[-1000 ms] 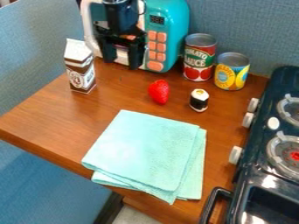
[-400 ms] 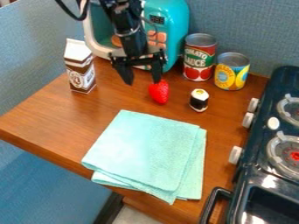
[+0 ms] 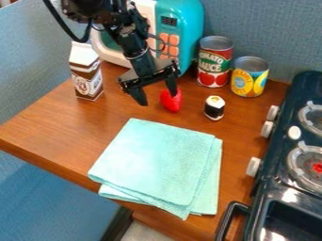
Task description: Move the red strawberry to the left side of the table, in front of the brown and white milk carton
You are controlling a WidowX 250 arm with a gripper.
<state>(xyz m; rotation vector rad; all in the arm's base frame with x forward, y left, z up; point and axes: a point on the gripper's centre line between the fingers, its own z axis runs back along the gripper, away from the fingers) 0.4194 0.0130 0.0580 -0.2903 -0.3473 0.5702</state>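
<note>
The black gripper (image 3: 159, 99) hangs open over the back part of the table, its two fingers spread apart with nothing between them. Its finger on the right in the view overlaps the upper left of a red strawberry (image 3: 170, 101); whether they touch I cannot tell. Just right of the strawberry stands a small sushi roll (image 3: 214, 108) with a black band. A folded light-teal cloth (image 3: 154, 162) lies nearer the camera, below the gripper in the view. To the left of the gripper in the view a brown and white milk carton (image 3: 86, 73) stands upright.
Behind the arm is a teal and white toy microwave (image 3: 179, 28). A red tomato sauce can (image 3: 214, 61) and a yellow-labelled can (image 3: 250, 76) stand at the back right. The dark toy stove (image 3: 270, 188) borders the wooden table (image 3: 56, 127) on the right.
From in front of the microwave, the gripper has come down and toward the camera, turning and tilting. It is open throughout the last two frames. The objects on the table have stayed put.
</note>
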